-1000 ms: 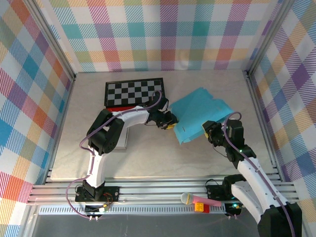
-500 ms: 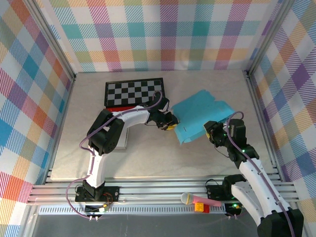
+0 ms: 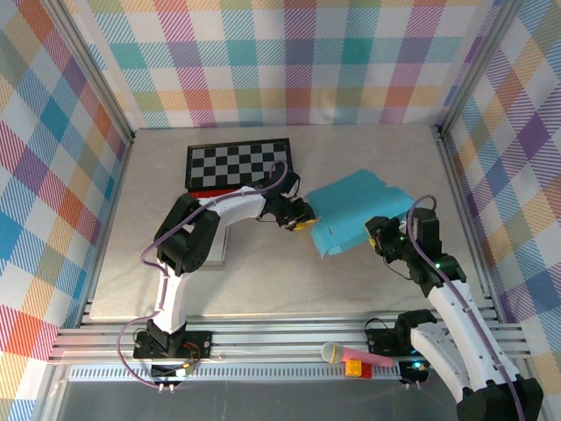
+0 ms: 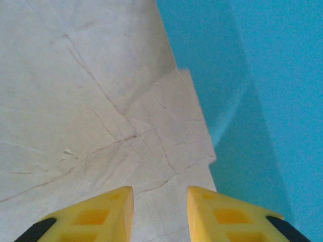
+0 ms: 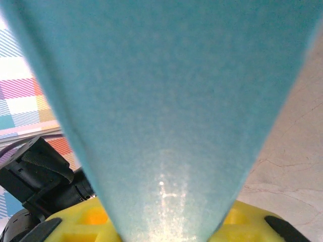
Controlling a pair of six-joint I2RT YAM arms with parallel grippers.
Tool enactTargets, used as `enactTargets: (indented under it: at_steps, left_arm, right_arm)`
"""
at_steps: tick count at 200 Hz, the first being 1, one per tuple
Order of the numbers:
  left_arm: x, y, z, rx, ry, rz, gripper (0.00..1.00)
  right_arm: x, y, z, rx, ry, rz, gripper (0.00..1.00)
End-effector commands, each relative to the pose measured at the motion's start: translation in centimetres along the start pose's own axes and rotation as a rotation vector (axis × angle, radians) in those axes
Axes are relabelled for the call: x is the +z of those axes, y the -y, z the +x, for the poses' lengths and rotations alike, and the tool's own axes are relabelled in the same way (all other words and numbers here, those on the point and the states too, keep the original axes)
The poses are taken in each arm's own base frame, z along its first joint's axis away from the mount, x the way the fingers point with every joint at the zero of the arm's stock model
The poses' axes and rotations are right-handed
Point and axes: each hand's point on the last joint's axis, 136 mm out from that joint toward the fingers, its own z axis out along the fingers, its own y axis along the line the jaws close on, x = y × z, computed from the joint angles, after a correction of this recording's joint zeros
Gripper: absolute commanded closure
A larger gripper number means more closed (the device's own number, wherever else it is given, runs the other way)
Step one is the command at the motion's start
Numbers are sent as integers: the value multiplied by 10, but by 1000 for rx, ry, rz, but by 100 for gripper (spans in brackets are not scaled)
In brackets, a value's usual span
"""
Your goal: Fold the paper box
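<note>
Heads up: the paper box (image 3: 355,206) moved in the last second. In the top view it sits centre-right of the frame, still a partly bent teal sheet and not yet a box. A second ago its far edge reached higher in the frame. That edge now sits lower and the sheet looks shorter front to back, while its near-left corner hasn't shifted. The right hand (image 3: 383,235) slid slightly toward the lower right over the same stretch, so I read it as dragging or tipping its corner of the sheet.

Right hand: pinching the paper box. In the right wrist view the teal sheet runs straight down into the gap between the yellow fingers (image 5: 65,224) and fans out up the frame.

Left hand (image 3: 300,221): hasn't moved. It's parked at the sheet's left edge, just below the checkerboard (image 3: 237,162). In the left wrist view the fingers (image 4: 101,212) are slightly spread with bare surface (image 4: 75,101) between them, holding nothing. The paper edge lies just right of the gap. I can't tell whether the right finger touches it.

What it means: you have one corner under control, and creases already show, but the fold is at an early stage. The left side isn't pinned, so more pull from the right could slide the sheet instead of folding it. I'd get the left hand onto that edge first.
</note>
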Motion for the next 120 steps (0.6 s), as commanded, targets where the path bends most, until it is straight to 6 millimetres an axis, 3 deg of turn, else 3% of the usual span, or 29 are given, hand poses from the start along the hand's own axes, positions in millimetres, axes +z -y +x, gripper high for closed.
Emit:
enactTargets:
  at_steps: [1,33,60,72,91,107,120]
  left_arm:
    - [-32,8,-8,3,66,2,65]
    - [-75,19,-10,113,169,-17,64]
    - [-116,43,6,454,252,-62,62]
    - [-129,60,29,694,274,-42,60]
    - [-143,80,80,1083,279,16,55]
    - [-143,76,119,1359,265,-18,52]
    - [-140,68,136,1485,245,-62,51]
  right_arm:
    - [-8,-10,-3,-1,6,11,70]
    - [-12,-19,-6,28,11,25,71]
    - [-12,-26,-6,48,-17,63,71]
    - [-12,-28,-6,58,-22,76,71]
    - [-12,-31,-8,75,-23,93,71]
    - [-11,-33,-7,90,-36,110,71]
    - [-10,-36,-7,100,-47,119,71]
